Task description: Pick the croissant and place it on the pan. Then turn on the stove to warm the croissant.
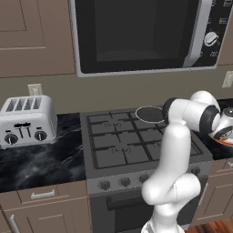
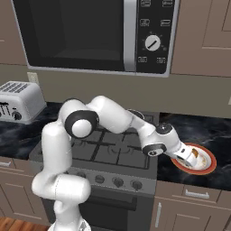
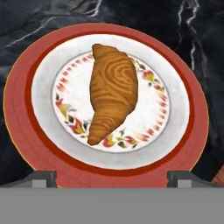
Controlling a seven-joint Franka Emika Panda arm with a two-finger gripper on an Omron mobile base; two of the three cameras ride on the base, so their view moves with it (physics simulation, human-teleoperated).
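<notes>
Hand poised over the plate

The arm reaches right across the stove (image 2: 108,149), elbow bent. The hand (image 2: 187,157) points down above the plate (image 3: 26,131), fingers spread. The croissant (image 3: 111,92) lies at the plate's centre. The pan (image 1: 149,113) sits on the stove's rear grate

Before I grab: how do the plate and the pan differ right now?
The plate is white with an orange-red rim and floral ring; the pan is dark with a thin light rim. The plate holds the croissant on the black counter; the pan sits bare on the stove. Both are round.
</notes>
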